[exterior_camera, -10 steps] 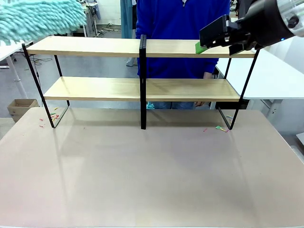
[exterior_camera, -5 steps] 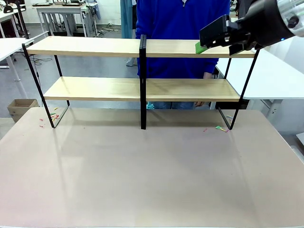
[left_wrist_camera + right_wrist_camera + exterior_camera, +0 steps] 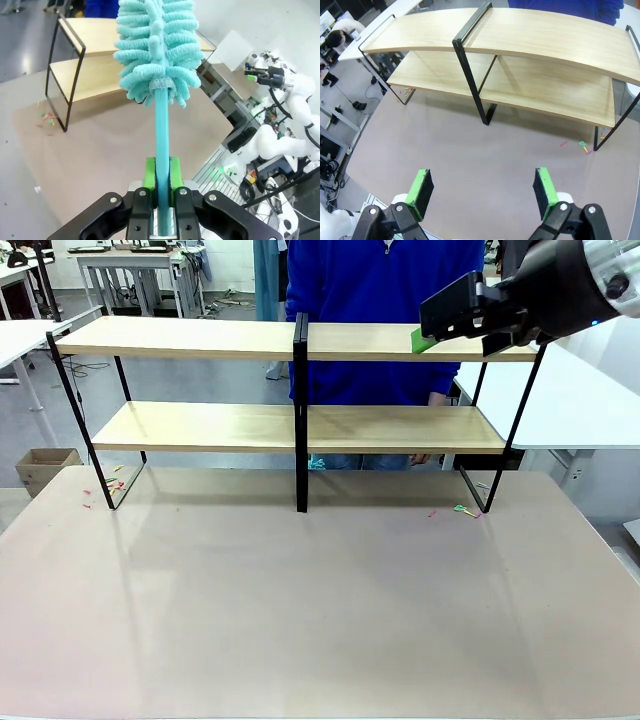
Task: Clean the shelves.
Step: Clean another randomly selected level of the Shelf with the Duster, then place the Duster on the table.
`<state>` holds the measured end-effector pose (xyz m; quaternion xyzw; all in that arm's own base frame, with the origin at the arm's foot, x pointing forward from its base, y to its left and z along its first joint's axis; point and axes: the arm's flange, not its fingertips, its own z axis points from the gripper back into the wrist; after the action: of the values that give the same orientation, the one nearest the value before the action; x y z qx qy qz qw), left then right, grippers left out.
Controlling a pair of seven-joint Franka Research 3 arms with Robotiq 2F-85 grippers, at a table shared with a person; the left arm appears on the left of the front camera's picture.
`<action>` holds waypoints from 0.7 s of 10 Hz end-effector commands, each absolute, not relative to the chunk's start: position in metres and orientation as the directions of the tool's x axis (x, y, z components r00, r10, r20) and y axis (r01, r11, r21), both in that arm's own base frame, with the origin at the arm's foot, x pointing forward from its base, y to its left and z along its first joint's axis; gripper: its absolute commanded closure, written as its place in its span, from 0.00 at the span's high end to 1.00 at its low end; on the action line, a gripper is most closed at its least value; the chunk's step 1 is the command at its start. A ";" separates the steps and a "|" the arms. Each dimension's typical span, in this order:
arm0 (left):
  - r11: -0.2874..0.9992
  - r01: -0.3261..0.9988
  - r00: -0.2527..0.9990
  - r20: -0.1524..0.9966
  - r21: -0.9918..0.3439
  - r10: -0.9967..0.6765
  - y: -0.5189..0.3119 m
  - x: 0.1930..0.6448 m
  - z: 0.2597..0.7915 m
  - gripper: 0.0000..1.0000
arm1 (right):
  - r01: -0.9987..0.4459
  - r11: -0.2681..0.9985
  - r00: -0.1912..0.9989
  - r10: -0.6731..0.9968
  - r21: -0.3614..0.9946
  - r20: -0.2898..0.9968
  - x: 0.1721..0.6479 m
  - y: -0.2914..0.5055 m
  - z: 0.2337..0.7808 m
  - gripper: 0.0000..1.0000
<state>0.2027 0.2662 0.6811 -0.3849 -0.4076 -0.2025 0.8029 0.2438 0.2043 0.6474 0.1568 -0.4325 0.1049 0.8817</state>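
Left gripper (image 3: 160, 192) clamped on teal duster (image 3: 156, 47) handle, fluffy head up and out past fingers. Right gripper (image 3: 482, 192) spread wide, empty, high over table (image 3: 320, 620), up near top board's right end in front view. Shelves (image 3: 300, 425) at far side of table, both boards bare; person in blue behind. Small scraps (image 3: 465, 510) on table by frame feet. Judgement: bring duster head flat onto top board, sweep full length, mind centre post, keep right arm clear.
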 end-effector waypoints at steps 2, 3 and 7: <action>0.612 0.671 0.549 0.835 -0.419 -0.029 0.263 0.199 0.689 0.13 | -0.323 0.927 0.604 0.045 0.192 0.796 0.245 0.204 0.647 1.00; 0.612 0.671 0.549 0.835 -0.419 -0.029 0.263 0.199 0.689 0.13 | -0.323 0.927 0.604 0.045 0.192 0.796 0.245 0.204 0.647 1.00; 0.612 0.671 0.549 0.835 -0.419 -0.029 0.263 0.199 0.689 0.13 | -0.323 0.927 0.604 0.045 0.192 0.796 0.245 0.204 0.647 1.00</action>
<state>0.1998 0.2642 0.6828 -0.3811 -0.4121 -0.2096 0.8006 0.2438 0.2043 0.6474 0.1568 -0.4325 0.1049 0.8817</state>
